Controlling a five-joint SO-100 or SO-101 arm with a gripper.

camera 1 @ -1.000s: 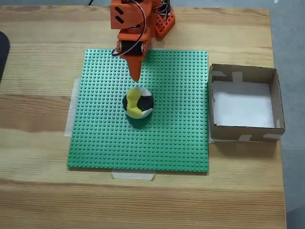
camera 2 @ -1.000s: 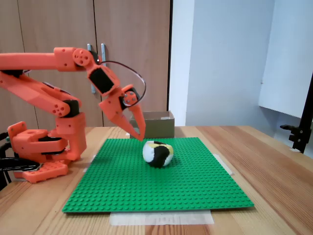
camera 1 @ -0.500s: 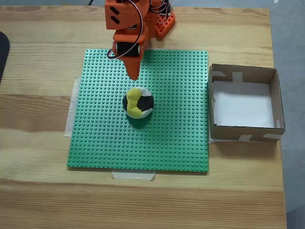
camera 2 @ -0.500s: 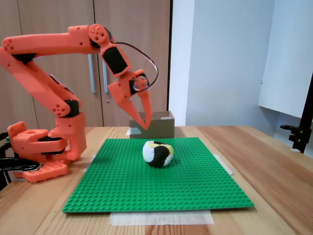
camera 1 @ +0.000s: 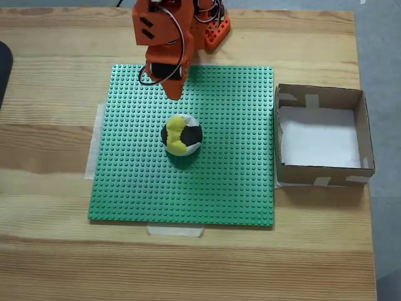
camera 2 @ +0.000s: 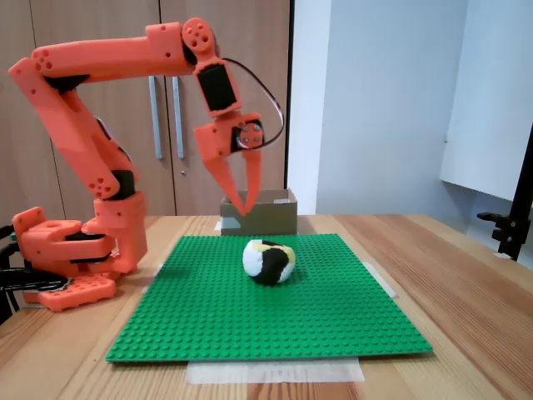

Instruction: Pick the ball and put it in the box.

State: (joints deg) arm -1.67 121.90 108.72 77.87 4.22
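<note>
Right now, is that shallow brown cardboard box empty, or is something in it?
Empty. The shallow brown cardboard box shows only its bare white bottom; the yellow, black and white ball sits outside it on the green studded baseplate.

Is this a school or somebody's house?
Hard to say for sure. It looks like a workroom or lab: an orange robot arm stands on a wooden table, tall wooden cupboards stand behind, and a green studded baseplate is taped down for practice.

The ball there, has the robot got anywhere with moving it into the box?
Nothing looks done: the ball lies on the green studded mat, and the cardboard box holds nothing. The gripper hangs above the ball, jaws nearly together, gripping nothing. Grasping, carrying and dropping all remain.
</note>
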